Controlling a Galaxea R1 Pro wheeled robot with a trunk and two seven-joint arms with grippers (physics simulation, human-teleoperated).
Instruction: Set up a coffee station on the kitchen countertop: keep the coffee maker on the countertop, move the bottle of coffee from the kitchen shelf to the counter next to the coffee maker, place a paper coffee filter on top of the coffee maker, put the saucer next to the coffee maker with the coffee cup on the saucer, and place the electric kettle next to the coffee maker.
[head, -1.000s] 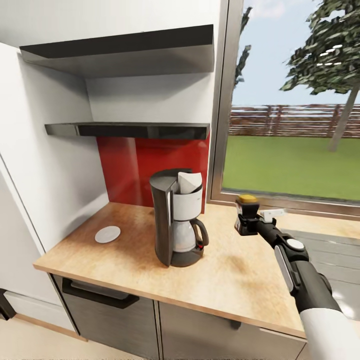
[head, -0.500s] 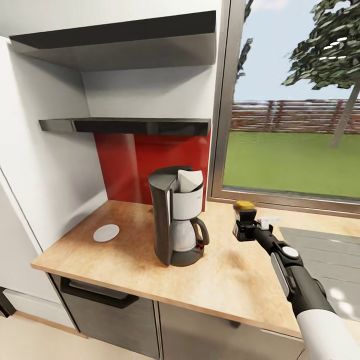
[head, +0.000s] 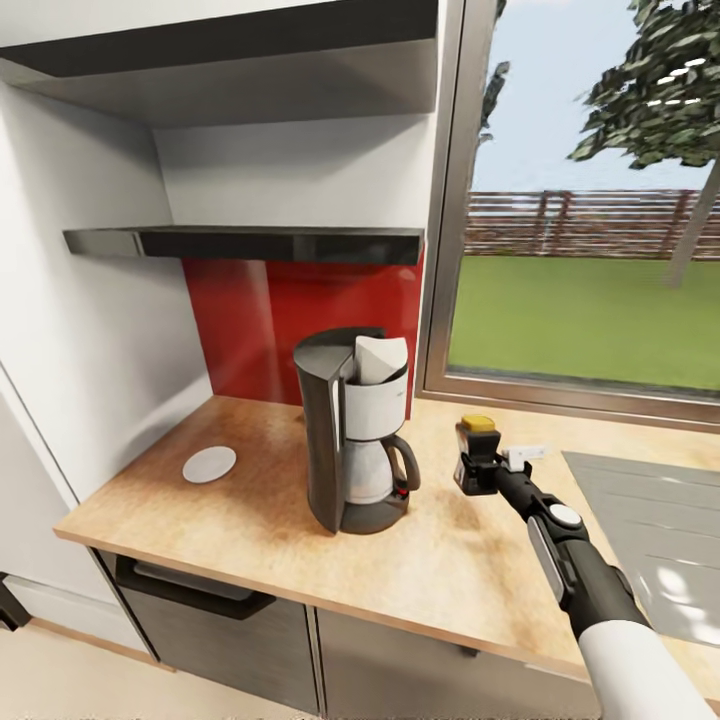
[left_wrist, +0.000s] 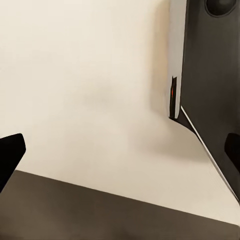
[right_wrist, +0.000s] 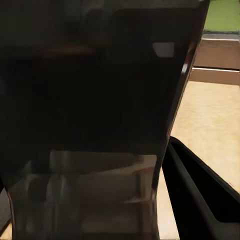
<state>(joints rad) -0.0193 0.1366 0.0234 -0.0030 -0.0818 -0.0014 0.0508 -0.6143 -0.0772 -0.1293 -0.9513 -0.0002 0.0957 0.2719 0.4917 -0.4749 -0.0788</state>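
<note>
The right gripper (head: 474, 468) pinches the coffee bottle (head: 476, 444), dark with a yellow cap, and has come lower toward the countertop (head: 250, 520) over the last second, so the bottle now hangs just above the wood, near the coffee maker's (head: 352, 430) handle side. Setting it down looks close. The left gripper (left_wrist: 120, 150) is spread, holding nothing. Farther back, the paper filter (head: 380, 358) sits atop the coffee maker, and the saucer (head: 209, 464) lies well apart, without its cup.

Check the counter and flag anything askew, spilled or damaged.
Nothing stands out. The black-and-white coffee maker stands upright with the white paper filter in its top; the right hand holds the yellow-capped dark coffee bottle upright.
</note>
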